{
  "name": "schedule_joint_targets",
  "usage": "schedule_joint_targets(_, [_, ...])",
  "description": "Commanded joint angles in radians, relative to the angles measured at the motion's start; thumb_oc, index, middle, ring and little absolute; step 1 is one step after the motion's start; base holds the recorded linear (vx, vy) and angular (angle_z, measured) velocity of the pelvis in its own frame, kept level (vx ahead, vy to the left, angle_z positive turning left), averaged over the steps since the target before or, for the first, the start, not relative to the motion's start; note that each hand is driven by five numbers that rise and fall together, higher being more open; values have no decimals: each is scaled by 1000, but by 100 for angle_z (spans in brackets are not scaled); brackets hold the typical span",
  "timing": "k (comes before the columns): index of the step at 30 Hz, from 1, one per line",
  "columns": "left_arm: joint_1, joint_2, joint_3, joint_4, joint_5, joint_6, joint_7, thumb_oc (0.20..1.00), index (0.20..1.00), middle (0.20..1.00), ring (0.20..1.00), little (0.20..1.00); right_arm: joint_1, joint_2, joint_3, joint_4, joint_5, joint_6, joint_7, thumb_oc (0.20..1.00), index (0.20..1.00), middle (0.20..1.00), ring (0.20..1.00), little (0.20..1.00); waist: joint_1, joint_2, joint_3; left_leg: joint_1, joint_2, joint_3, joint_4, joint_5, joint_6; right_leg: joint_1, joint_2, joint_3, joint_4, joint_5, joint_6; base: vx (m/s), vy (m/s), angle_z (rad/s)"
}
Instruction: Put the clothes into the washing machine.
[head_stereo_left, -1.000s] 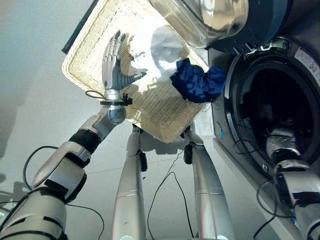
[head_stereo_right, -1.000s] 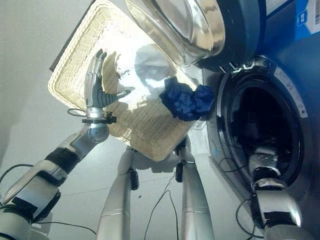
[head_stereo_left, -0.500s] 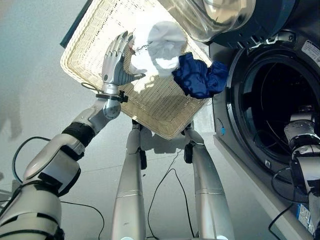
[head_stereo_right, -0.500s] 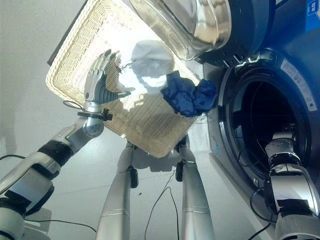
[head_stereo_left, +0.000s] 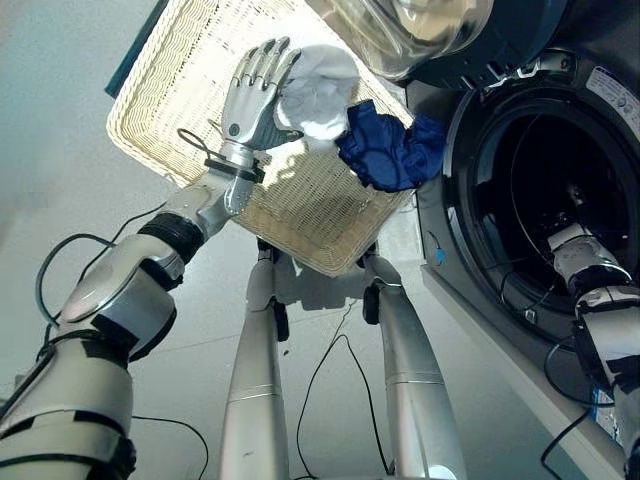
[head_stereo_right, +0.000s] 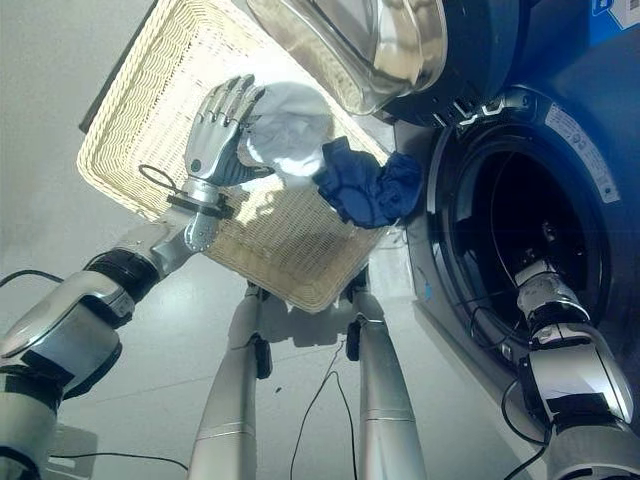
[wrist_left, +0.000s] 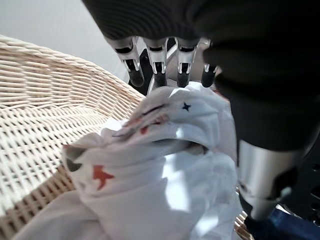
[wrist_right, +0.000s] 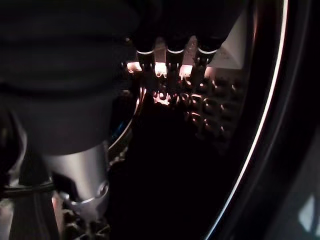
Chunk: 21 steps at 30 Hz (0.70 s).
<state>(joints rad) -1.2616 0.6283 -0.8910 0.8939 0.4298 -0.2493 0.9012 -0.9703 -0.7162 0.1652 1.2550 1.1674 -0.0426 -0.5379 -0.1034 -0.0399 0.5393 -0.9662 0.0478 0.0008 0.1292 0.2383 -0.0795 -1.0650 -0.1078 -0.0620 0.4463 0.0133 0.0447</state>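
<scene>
A white cloth (head_stereo_left: 322, 85) with small printed shapes and a dark blue cloth (head_stereo_left: 388, 152) lie side by side in a woven wicker basket (head_stereo_left: 170, 80), the blue one at the rim nearest the washing machine. My left hand (head_stereo_left: 252, 95) rests against the white cloth (wrist_left: 165, 165), open, its fingers (wrist_left: 159, 70) straight over the top and the thumb alongside. The washing machine's drum (head_stereo_left: 530, 200) stands open and dark. My right hand (wrist_right: 82, 170) is inside the drum, open with straight fingers, holding nothing.
The machine's round glass door (head_stereo_left: 420, 30) is swung open over the basket's far corner. A dark flat board (head_stereo_left: 135, 62) sticks out under the basket's left edge. Grey floor (head_stereo_left: 60, 180) lies left of the basket.
My left hand has moved across the basket to the right and now touches the white cloth. The right arm stays in the drum opening.
</scene>
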Motion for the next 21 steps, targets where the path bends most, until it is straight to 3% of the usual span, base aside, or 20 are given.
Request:
schedule_joint_targets(1, [-120, -59, -4, 104, 37, 42, 23, 1000, 1000, 1000, 1000, 1000, 45, -4, 48, 17, -41, 14, 60, 1000, 1000, 1000, 1000, 1000, -24, -29, -19, 0, -22, 32, 149, -179, -24, 54, 50, -24, -221, 203, 123, 0, 0, 0])
schedule_joint_targets(3, [-135, -72, -10, 133, 40, 75, 3, 1000, 1000, 1000, 1000, 1000, 54, 27, 62, 10, -45, 17, 85, 1000, 1000, 1000, 1000, 1000, -33, -34, -19, -4, -20, 37, 150, -179, -24, 48, 52, -19, -221, 203, 123, 0, 27, -4])
schedule_joint_targets(11, [-162, -94, -36, 237, 56, 108, -76, 1000, 1000, 1000, 1000, 1000, 72, 98, 86, -2, -68, -2, 176, 1000, 1000, 1000, 1000, 1000, -50, -41, -19, -6, -15, 51, 146, -174, -29, 41, 57, -9, -224, 205, 120, -1, 20, -5])
schedule_joint_targets(14, [-171, -109, -62, 304, 32, 180, -157, 1000, 1000, 1000, 1000, 1000, 83, 137, 111, -23, -81, -49, 258, 1000, 1000, 1000, 1000, 1000, -64, -41, -19, -6, -12, 65, 141, -170, -32, 37, 60, 2, -232, 205, 116, -2, 30, -1])
schedule_joint_targets(17, [-171, -109, -62, 308, 30, 185, -166, 1000, 1000, 1000, 1000, 1000, 84, 139, 113, -24, -86, -53, 268, 1000, 1000, 1000, 1000, 1000, -65, -41, -19, -7, -12, 65, 140, -170, -32, 37, 60, 3, -232, 205, 116, -4, 12, -2])
schedule_joint_targets(18, [-176, -111, -72, 332, 10, 211, -228, 489, 489, 489, 489, 489, 86, 154, 123, -44, -105, -84, 302, 1000, 1000, 1000, 1000, 1000, -72, -40, -19, -7, -10, 72, 133, -166, -35, 33, 62, 8, -238, 206, 115, -12, 37, -5])
schedule_joint_targets(19, [-176, -111, -72, 332, 10, 211, -228, 489, 489, 489, 489, 489, 86, 154, 123, -44, -105, -84, 302, 1000, 1000, 1000, 1000, 1000, -72, -40, -19, -7, -10, 72, 133, -166, -35, 33, 62, 8, -238, 206, 115, -12, 43, -3])
schedule_joint_targets(20, [-176, -111, -75, 344, 5, 210, -251, 200, 200, 200, 200, 200, 89, 159, 128, -54, -112, -96, 313, 1000, 1000, 1000, 1000, 1000, -74, -40, -19, -7, -10, 75, 132, -164, -36, 33, 63, 10, -239, 206, 114, -4, 31, -3])
schedule_joint_targets(21, [-177, -111, -78, 358, -3, 217, -287, 200, 200, 200, 200, 200, 94, 167, 135, -69, -111, -119, 335, 1000, 1000, 1000, 1000, 1000, -78, -39, -19, -8, -10, 80, 130, -161, -38, 30, 64, 13, -241, 206, 111, -4, 49, -7])
